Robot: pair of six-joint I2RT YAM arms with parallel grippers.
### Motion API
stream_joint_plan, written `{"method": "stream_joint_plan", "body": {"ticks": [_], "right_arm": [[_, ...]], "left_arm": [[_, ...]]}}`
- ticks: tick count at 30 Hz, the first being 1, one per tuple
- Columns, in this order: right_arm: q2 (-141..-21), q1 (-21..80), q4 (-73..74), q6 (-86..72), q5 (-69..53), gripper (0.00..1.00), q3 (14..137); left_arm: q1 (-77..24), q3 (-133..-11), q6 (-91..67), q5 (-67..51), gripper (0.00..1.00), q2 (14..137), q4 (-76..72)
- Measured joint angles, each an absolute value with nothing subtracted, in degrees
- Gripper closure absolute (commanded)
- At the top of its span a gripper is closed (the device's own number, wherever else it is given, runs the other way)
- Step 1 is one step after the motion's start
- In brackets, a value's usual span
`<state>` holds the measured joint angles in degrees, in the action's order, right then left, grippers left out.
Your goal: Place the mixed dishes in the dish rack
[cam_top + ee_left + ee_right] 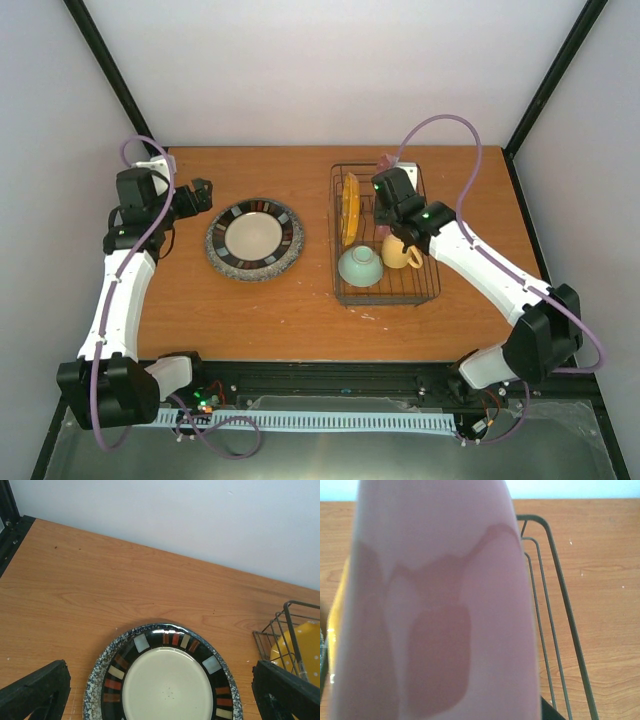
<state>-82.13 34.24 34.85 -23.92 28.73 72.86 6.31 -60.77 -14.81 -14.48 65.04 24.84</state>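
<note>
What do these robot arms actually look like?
The left arm and right arm have white rounded segments, chunky black joints and a looping purple cable each. The left claw and right claw are black, with small green lights nearby.

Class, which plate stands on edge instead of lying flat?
The orange plate, upright in the rack; the dark-rimmed plate and the grey speckled plate beneath it lie flat on the table.

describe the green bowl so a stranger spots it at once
Find the black wire dish rack on the right half of the wooden table. In its near left corner, beside the yellow mug, sits the pale green bowl. It alone is green and has no handle.
</note>
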Motion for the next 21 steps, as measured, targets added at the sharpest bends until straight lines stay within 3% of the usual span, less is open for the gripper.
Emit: {"method": "stream_joint_plan", "body": {"ticks": [21], "right_arm": [[-87.2,32.4,29.3,-24.7,23.2,0.97,69.8]], "left_arm": [[6.3,-60.1,-14.2,-13.3,0.0,65.0,24.8]]}}
